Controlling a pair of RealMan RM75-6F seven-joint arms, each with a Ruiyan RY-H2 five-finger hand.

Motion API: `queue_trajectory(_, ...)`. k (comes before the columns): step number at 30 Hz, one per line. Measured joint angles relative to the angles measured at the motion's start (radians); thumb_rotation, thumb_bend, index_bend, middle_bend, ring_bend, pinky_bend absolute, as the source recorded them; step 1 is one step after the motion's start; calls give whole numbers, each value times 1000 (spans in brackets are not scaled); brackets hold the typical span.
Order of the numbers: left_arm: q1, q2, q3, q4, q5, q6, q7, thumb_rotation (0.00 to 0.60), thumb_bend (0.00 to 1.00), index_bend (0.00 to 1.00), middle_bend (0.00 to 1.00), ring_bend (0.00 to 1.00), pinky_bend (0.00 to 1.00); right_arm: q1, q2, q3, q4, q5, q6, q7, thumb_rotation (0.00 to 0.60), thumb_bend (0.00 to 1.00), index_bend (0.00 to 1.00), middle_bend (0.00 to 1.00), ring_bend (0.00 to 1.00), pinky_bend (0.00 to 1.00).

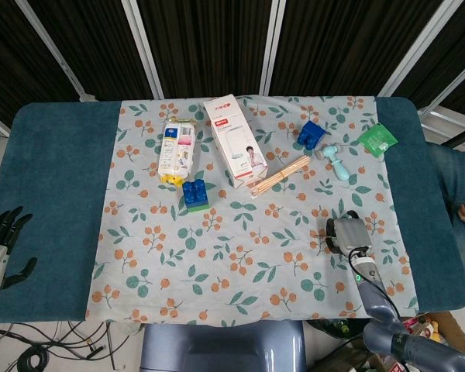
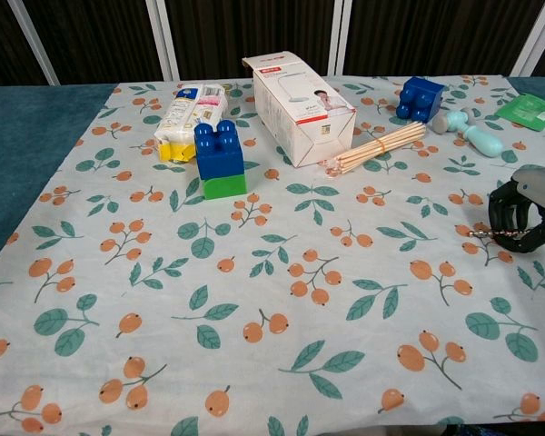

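right hand (image 2: 520,216), lower right of frame: fingers curled in, holding a thin, twisted metallic item, resting on the cloth (image 1: 217,263). left hand (image 1: 1,236), far left edge: fingers apart. nearest item, toy hammer (image 1: 337,161), upper right, untouched; nothing else picked up yet.

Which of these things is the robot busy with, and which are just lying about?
Busy with: thin, twisted metallic item in right hand, fingers curled, on the cloth; nearest it, toy hammer and stick bundle.
Lying about: white box, blue-green block, blue brick, green packet, yellow packet; left hand rests apart at the table edge.
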Motion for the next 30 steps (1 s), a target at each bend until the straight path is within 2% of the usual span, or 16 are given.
queue_trajectory(30, 0, 0, 0, -4, -1, -1, 2, 600, 331, 89, 14, 7, 21, 2, 10, 3, -16, 1, -7, 8, 600, 394, 649, 521, 465, 154)
